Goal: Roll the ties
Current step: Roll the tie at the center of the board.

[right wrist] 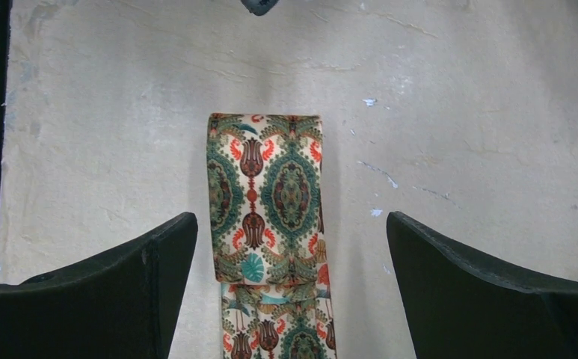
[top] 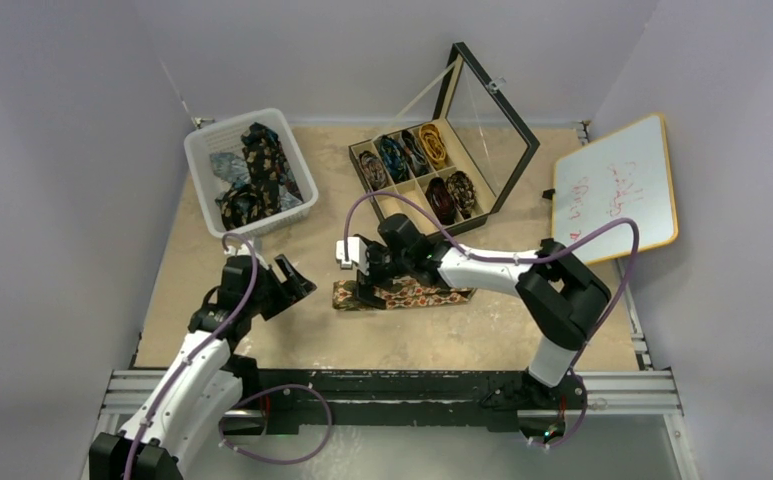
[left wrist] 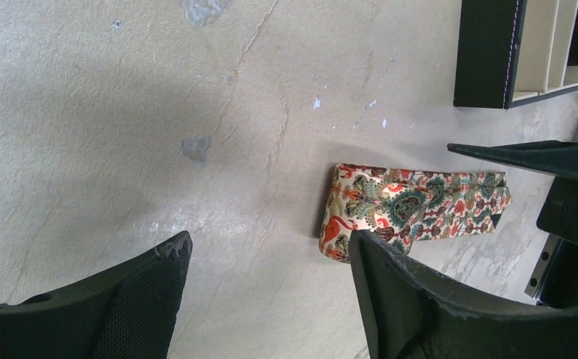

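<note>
Patterned tie (top: 407,294) lay flat on the desk (top: 412,335), one end folded over. Right end effector (right wrist: 289,224) was open, straddling the tie without touching it. Left end effector (left wrist: 269,239) was also open, just beside the folded end. Other ties were in the basket (top: 198,170) and the box (top: 409,190) behind.

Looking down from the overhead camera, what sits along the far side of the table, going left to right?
White basket holding loose ties → black compartment box with rolled ties, lid up → whiteboard with red writing.
</note>
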`<act>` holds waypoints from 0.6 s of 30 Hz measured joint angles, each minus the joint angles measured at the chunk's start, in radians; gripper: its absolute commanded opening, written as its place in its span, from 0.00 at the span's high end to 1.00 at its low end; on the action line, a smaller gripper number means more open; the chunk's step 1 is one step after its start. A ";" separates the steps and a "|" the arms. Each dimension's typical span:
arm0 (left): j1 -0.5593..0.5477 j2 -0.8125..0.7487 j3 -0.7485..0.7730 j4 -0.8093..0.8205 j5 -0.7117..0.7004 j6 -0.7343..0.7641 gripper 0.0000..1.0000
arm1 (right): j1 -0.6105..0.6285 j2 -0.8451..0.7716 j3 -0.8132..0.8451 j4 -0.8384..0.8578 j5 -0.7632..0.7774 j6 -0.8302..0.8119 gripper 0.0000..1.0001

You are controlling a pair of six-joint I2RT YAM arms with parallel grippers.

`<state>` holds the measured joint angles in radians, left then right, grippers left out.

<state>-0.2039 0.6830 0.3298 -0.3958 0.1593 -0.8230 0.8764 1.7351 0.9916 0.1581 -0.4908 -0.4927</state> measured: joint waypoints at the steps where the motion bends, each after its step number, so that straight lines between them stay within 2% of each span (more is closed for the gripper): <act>1: 0.000 -0.004 0.000 -0.001 -0.001 0.000 0.25 | 0.003 0.001 0.003 -0.006 -0.003 -0.006 0.01; 13: 0.000 0.006 0.003 -0.003 -0.004 0.004 0.25 | 0.032 0.074 0.049 -0.034 -0.029 -0.024 0.01; 18: 0.000 0.006 0.005 -0.005 -0.005 0.004 0.25 | 0.033 0.154 0.099 -0.032 -0.027 -0.033 0.03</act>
<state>-0.2039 0.6891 0.3344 -0.4004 0.1547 -0.8192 0.9096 1.8896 1.0908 0.1257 -0.5175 -0.5259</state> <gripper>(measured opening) 0.748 0.983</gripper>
